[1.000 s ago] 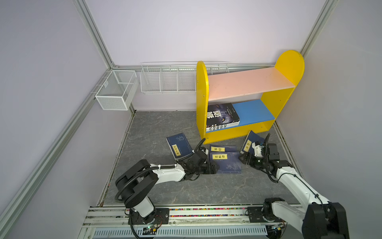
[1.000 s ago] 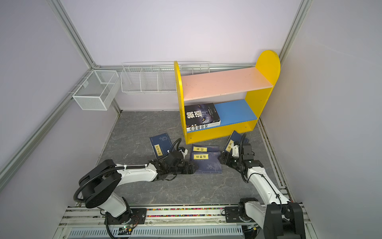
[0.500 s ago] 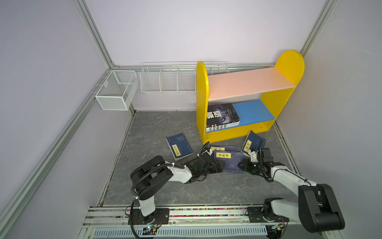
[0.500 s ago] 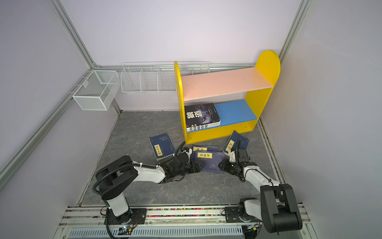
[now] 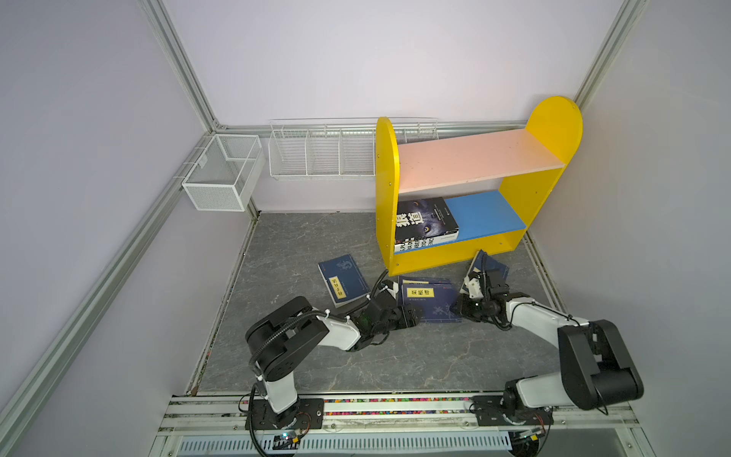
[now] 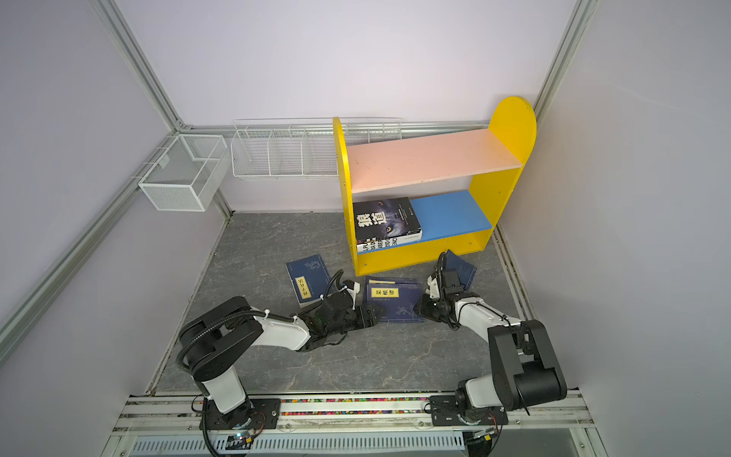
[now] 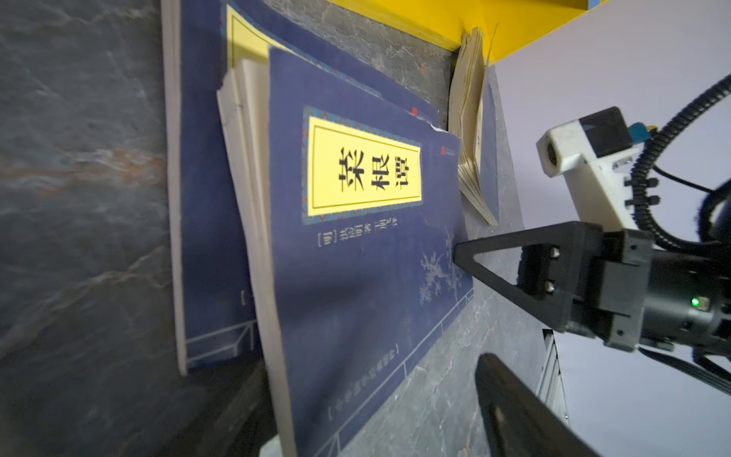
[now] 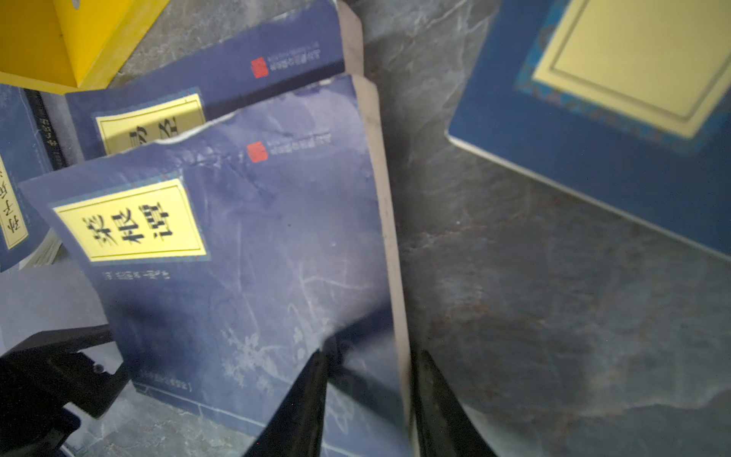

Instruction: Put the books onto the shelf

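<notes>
Floor (image 8: 553,277): right tool (image 8: 372,356) part shut around navy book's edge, wrist view only; left tool (image 5: 411,313) agape.

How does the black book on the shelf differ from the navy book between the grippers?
The black book lies on the blue board, the navy book on the floor. The black book bears large white characters, the navy book a yellow label. Both lie cover up.
</notes>
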Action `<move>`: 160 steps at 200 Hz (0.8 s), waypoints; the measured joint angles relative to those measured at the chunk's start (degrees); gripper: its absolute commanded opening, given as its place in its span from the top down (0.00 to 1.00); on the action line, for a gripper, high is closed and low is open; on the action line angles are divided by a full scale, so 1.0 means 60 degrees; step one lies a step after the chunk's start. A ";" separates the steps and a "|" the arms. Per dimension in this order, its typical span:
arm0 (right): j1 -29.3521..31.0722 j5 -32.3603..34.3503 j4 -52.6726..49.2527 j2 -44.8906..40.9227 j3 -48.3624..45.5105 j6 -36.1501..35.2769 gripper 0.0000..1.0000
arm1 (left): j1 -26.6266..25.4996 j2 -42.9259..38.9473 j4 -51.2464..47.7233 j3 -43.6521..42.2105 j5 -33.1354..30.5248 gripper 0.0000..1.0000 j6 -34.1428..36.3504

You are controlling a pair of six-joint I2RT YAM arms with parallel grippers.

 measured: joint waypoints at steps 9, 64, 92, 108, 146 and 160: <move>0.0000 -0.0004 0.0004 0.0000 0.0004 -0.0018 0.62 | 0.0004 -0.0219 0.0000 -0.0029 0.0011 0.26 -0.0007; -0.0004 -0.0248 0.0240 0.0022 0.0015 -0.0058 0.62 | 0.0004 -0.1144 0.0809 0.0004 0.0197 0.34 -0.0339; -0.0004 -0.0357 0.0306 0.0025 0.0011 -0.0069 0.62 | 0.0011 -0.1129 0.0922 0.0069 0.0288 0.44 -0.0637; 0.0000 -0.0404 0.0306 0.0025 0.0015 -0.0113 0.62 | 0.0011 -0.1126 0.0889 0.0087 0.0229 0.49 -0.0736; 0.0000 -0.0437 0.0299 0.0025 0.0015 -0.0200 0.62 | 0.0011 -0.1224 0.0095 0.0164 -0.0036 0.63 -0.0776; 0.0004 -0.0444 0.0299 0.0025 0.0011 -0.0200 0.62 | 0.0011 -0.1268 -0.0229 0.0219 -0.0149 0.70 -0.0758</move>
